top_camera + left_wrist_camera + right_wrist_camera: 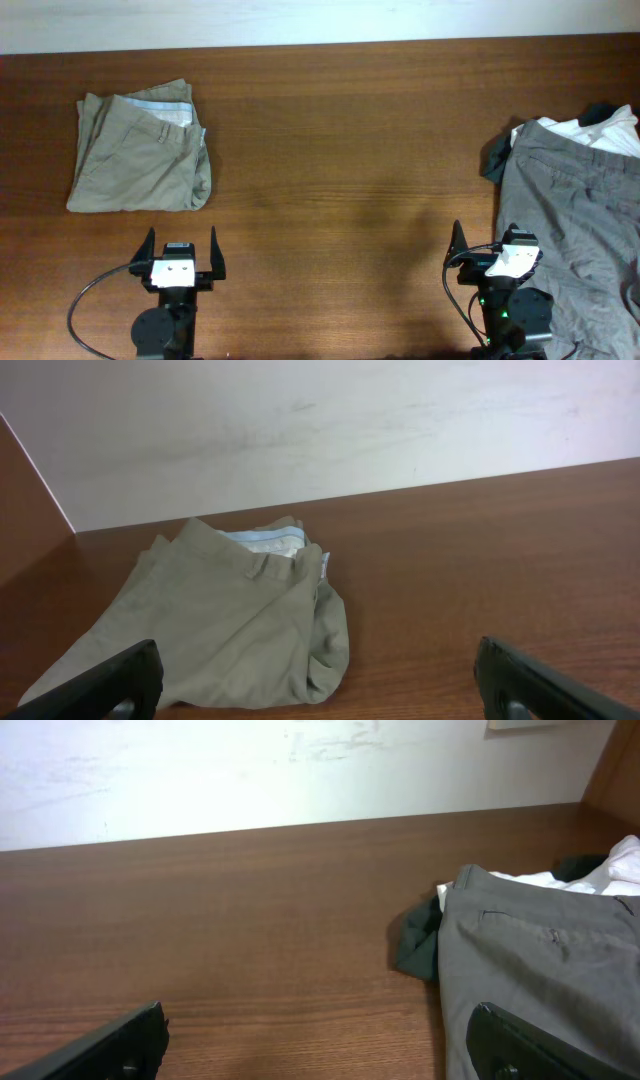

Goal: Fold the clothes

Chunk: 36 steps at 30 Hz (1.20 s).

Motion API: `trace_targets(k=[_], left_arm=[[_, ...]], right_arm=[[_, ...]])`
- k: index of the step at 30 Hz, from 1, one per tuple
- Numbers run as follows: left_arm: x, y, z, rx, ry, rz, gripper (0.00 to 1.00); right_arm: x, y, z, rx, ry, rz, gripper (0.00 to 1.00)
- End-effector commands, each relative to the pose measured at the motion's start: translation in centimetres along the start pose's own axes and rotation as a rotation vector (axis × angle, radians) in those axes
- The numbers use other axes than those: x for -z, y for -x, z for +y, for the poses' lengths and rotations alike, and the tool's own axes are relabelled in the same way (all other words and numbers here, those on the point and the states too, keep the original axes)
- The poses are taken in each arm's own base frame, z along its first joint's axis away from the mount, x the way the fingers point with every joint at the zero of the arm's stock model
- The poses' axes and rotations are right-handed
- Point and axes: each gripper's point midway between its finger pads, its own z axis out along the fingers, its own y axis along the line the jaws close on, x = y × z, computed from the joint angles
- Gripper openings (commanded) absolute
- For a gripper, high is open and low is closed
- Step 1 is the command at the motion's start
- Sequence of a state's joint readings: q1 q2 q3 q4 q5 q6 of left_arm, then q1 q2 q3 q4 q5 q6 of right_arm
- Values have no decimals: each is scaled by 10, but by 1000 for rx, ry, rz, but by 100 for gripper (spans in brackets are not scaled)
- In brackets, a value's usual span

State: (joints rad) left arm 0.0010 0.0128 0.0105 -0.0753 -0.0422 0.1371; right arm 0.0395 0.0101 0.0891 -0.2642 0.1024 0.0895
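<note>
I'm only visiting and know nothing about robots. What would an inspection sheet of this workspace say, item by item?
Surface: brown wooden table.
Job's things: khaki trousers folded, far left; grey trousers lying unfolded, right, with a white garment and a dark garment showing at their edges.
Clutter: nothing seen.
Grippers: left gripper and right gripper open, empty, near edge.
Cables: black cable loops beside the left gripper; thinner cable below the right gripper.
Surroundings: pale wall behind the table.
</note>
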Motion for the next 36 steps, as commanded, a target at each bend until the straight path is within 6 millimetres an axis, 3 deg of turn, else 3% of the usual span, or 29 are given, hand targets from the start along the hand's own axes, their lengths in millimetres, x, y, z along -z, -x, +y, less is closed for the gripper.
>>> trace_targets(k=[1, 24, 28, 32, 34, 36], left_arm=[[0, -2, 1, 9, 9, 5, 99], [0, 5, 2, 10, 13, -21, 99], [0, -1, -5, 9, -24, 3, 99], [0, 0, -12, 9, -70, -4, 99], [1, 7, -13, 9, -72, -28, 99], [5, 33, -16, 8, -106, -113, 99]], right_arm=[[-1, -4, -1, 4, -3, 11, 99], [-1, -4, -1, 4, -3, 10, 99], [-1, -4, 0, 4, 2, 9, 99], [0, -4, 15, 3, 88, 13, 99], [3, 11, 27, 2, 157, -36, 99], [10, 42, 31, 1, 179, -128, 99]])
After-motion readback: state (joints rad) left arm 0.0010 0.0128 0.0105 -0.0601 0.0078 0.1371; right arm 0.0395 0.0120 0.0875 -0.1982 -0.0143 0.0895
